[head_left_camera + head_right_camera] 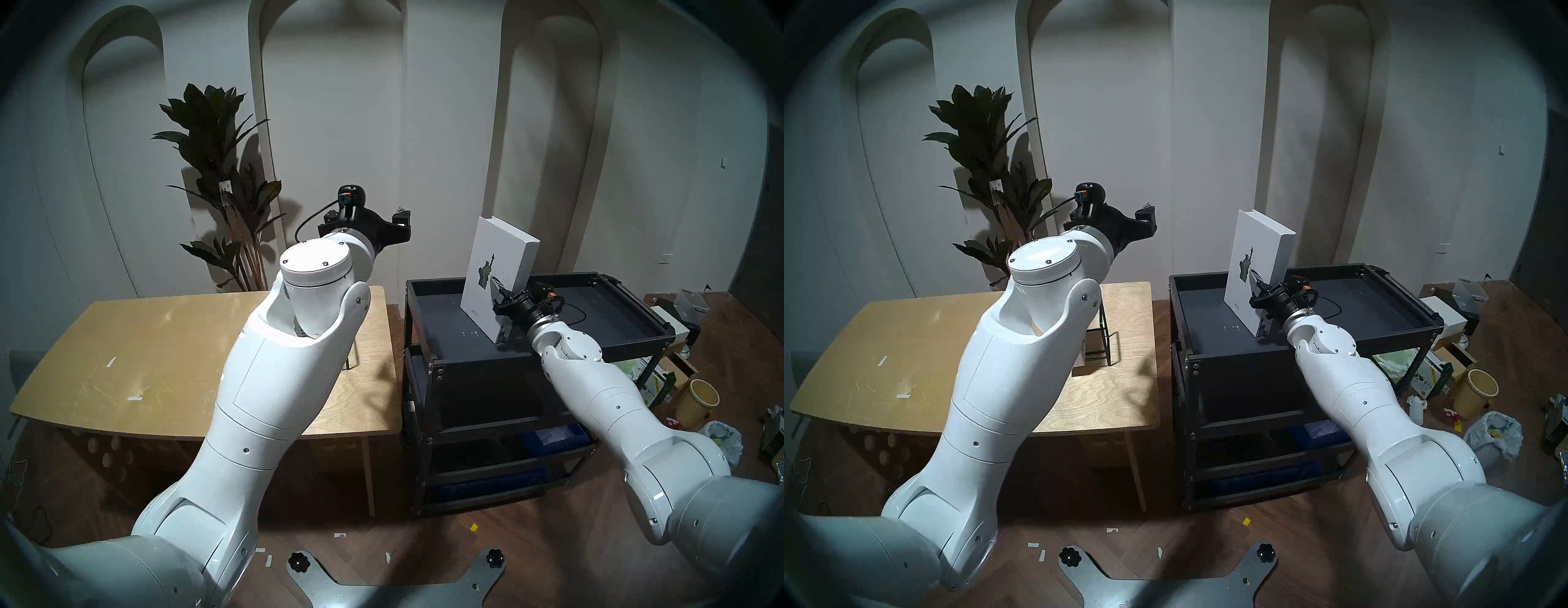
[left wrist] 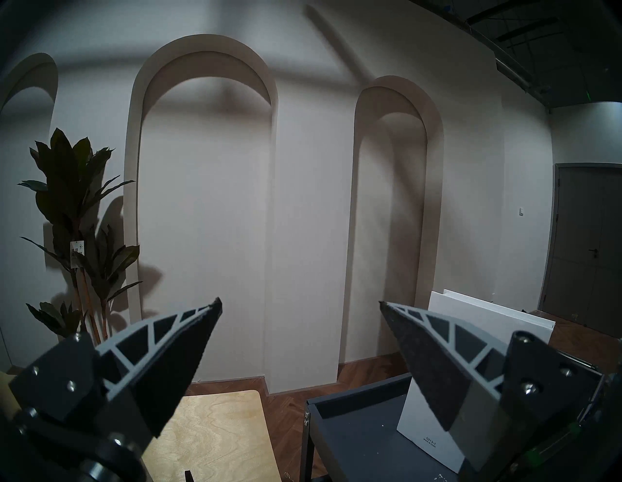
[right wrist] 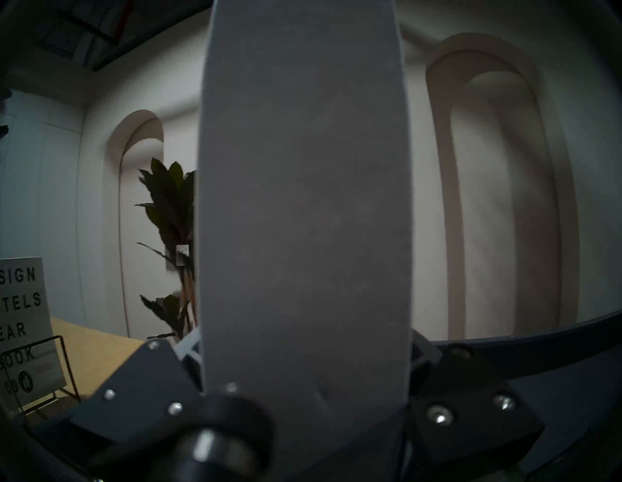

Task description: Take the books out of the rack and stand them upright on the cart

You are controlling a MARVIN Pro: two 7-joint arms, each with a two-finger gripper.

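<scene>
Clamping the taller book (image 1: 496,271) on the cart (image 1: 628,335) with my right gripper (image 1: 502,303), left gripper (image 2: 299,306) spread and idle, I judge an early release topples it.

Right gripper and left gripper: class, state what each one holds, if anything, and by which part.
The right gripper clamps the Statue of Liberty book at its lower spine edge, standing on the cart. The left gripper holds nothing.

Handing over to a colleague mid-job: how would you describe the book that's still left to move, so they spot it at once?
Find the wooden table left of the black cart. At its right end a thin black wire rack holds a white book. Its lettering ends "YEAR BOOK 09"; the taller book on the cart, in the right gripper, shows a dark statue.
</scene>
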